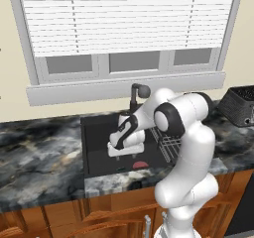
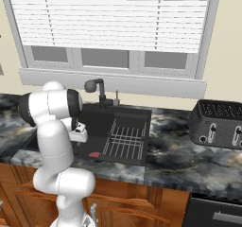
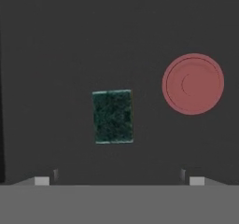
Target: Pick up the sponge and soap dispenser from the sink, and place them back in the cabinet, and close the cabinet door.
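Nearest in the hand view, the end effector (image 3: 119, 180) is seen from above with its two pale tips set wide apart and nothing held between them; it is aimed straight down into the sink (image 3: 56, 45), as suits a descent from above. Just beyond the tips, a dark green rectangular patch (image 3: 113, 116) lies flat on the basin floor; it is the sponge. Off to one side of it, and apart from it, a flat, round red-pink disc is seen lying on the basin floor. Because the sponge is centred between the tips, no sideways shift is judged to be needed before a grasp can be made.

In the left base view, the end effector (image 1: 125, 150) is held low over the sink (image 1: 99, 128), with the red-pink disc close to the front wall of the basin, beside the wire rack (image 1: 168, 145). The basin is set into the dark marbled surface (image 1: 39, 152). In the right base view, the red-pink disc (image 2: 94, 154) is seen left of the rack (image 2: 124, 141), and the faucet (image 2: 97, 89) rises at the back edge. Farther right on the surface, a dark toaster (image 2: 218, 124) stands well apart. Behind all, a window with closed white blinds (image 2: 108, 18) is seen.
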Motion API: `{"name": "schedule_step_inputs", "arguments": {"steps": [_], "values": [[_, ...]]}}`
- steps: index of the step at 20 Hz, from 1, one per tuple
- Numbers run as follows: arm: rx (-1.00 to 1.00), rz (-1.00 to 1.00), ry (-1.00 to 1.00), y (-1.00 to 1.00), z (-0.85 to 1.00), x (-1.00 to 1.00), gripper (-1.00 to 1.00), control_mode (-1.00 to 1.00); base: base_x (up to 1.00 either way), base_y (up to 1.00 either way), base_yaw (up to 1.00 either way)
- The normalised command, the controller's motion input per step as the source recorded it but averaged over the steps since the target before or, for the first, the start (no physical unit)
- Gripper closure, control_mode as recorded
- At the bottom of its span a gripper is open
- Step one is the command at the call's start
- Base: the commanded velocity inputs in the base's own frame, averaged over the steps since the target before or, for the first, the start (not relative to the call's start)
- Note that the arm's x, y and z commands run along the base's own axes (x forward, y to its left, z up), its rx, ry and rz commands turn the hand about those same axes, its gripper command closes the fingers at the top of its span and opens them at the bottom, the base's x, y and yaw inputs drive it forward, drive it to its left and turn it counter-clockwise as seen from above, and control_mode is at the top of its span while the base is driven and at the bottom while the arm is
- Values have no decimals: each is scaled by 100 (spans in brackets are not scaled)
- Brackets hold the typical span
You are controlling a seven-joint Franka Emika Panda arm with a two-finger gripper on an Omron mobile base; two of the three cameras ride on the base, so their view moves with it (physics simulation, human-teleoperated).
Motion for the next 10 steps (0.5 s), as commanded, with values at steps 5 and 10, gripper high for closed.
{"name": "schedule_step_inputs", "arguments": {"steps": [5, 10], "values": [[0, 0, 0, 9, -18, 8, -100, -100, 0, 0, 0], [0, 0, 0, 9, -16, 6, -100, -100, 0, 0, 0]]}}
